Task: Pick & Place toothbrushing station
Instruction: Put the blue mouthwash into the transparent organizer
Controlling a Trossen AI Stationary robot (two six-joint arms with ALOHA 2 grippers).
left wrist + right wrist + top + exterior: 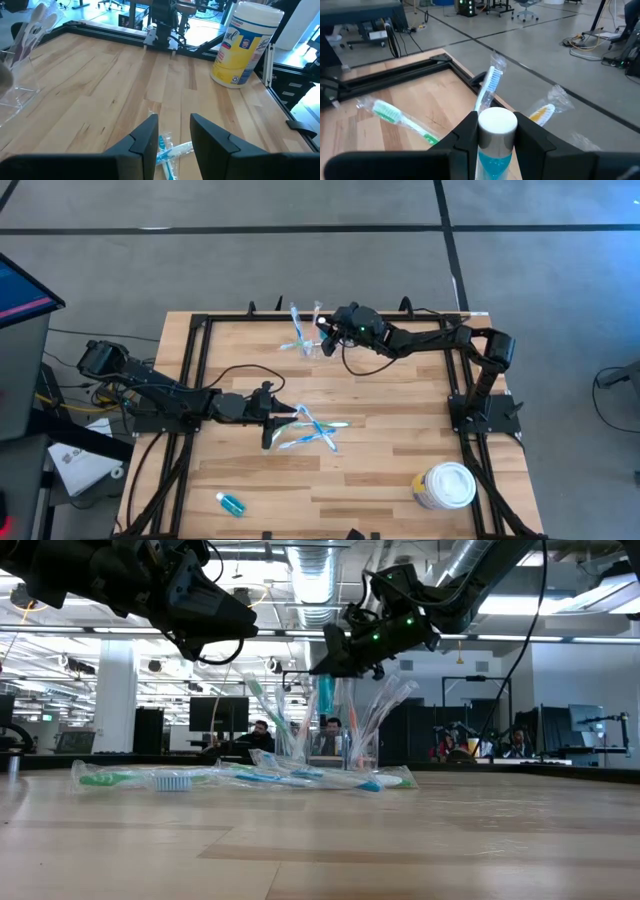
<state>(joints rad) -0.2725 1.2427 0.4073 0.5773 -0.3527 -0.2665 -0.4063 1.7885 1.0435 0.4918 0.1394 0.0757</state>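
Note:
The clear toothbrushing station [303, 342] stands near the table's far edge with wrapped toothbrushes [487, 87] upright in it; it also shows in the low view [335, 745]. My right gripper [323, 330] hovers right beside it, shut on a small blue bottle with a white cap [496, 131]. Several wrapped toothbrushes [315, 430] lie flat on the table's middle. My left gripper [174, 122] is open just above and to the left of that pile, with nothing between its fingers. My right gripper pinches the blue bottle between its two fingers, on its sides at and just below the white cap [496, 124]. The fingers come in nearly level from the table's right. The bottle [325, 695] stays upright, its body hanging below the fingers among the standing toothbrushes; its lower end is hidden.
A round white-lidded tub [445, 485] stands at the near right corner. A small bottle with blue liquid [230, 502] lies near the front left. Black frame rails [195, 380] run along the table's sides and far edge.

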